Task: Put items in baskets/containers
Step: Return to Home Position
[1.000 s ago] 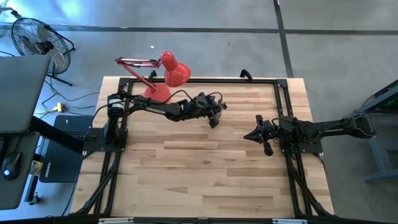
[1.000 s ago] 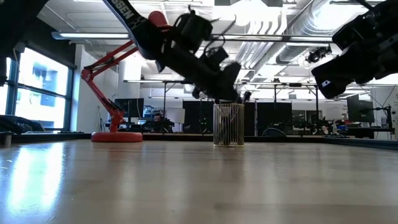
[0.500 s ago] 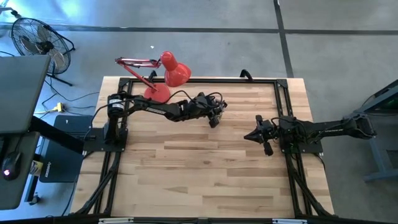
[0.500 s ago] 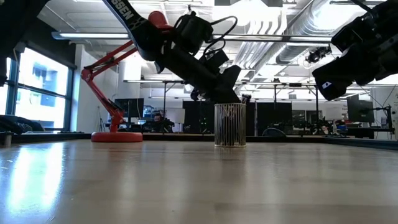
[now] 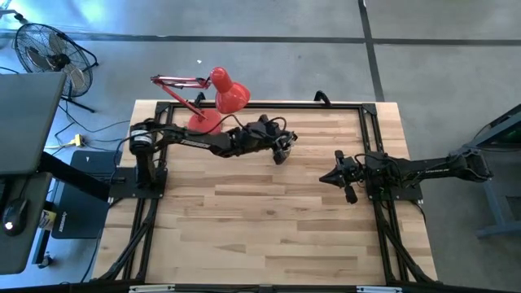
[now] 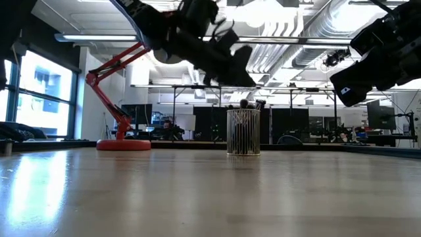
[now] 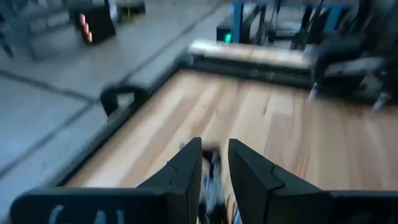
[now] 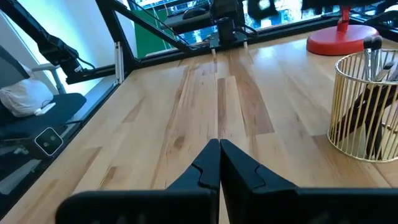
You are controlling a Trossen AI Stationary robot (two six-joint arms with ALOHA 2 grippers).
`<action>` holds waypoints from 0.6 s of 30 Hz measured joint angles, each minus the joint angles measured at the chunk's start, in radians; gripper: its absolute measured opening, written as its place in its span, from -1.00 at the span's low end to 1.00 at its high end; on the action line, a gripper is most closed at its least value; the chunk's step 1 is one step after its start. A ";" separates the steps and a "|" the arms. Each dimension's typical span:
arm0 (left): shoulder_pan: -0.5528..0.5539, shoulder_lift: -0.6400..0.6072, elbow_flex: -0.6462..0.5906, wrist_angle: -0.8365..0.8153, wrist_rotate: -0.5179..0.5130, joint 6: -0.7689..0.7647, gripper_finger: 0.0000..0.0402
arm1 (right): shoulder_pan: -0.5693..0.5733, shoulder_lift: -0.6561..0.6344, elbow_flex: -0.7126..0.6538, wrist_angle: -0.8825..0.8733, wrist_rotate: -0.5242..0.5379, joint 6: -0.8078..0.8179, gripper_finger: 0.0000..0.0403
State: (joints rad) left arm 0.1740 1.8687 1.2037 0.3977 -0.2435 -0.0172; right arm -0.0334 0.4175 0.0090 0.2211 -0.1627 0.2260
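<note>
A gold wire cup (image 6: 243,131) stands upright on the table's far middle, also seen in the right wrist view (image 8: 367,106). Several dark brushes (image 6: 247,103) stand in it, tufted tips up past the rim. My left gripper (image 6: 245,78) hangs just above the cup, slanting down, its fingers a little apart and open; between them in the left wrist view (image 7: 214,146) the brushes (image 7: 211,174) show below. My right gripper (image 5: 323,178) waits shut at the table's right, clear of everything (image 8: 219,144).
A red desk lamp (image 5: 213,102) stands at the far left, its round base (image 6: 123,144) on the table. Black frame rails (image 5: 260,106) run along the table's edges. Bare wood (image 5: 260,228) fills the near half.
My left gripper has gone up from the cup's mouth and now hangs clear above the brush tips. The brushes stay standing in the cup.
</note>
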 joint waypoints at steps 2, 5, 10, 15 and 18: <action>-0.005 -0.030 0.001 0.011 -0.006 0.030 -0.61 | 0.000 0.000 0.000 0.000 0.005 -0.010 -1.00; -0.018 -0.075 0.002 -0.007 -0.010 0.044 -0.61 | 0.001 0.000 0.000 0.000 0.024 -0.019 -1.00; -0.040 -0.102 0.001 -0.032 -0.013 0.048 -0.61 | 0.003 0.000 0.030 -0.009 0.100 -0.027 -1.00; -0.067 -0.119 0.002 -0.052 -0.018 0.050 -0.61 | 0.003 -0.035 0.040 -0.020 0.094 -0.017 -1.00; -0.082 -0.119 0.002 -0.054 -0.036 0.050 -0.61 | 0.003 -0.094 0.040 -0.018 0.096 -0.027 -1.00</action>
State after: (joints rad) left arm 0.0918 1.7500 1.2057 0.3435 -0.2791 0.0330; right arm -0.0303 0.3234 0.0486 0.2026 -0.0665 0.1987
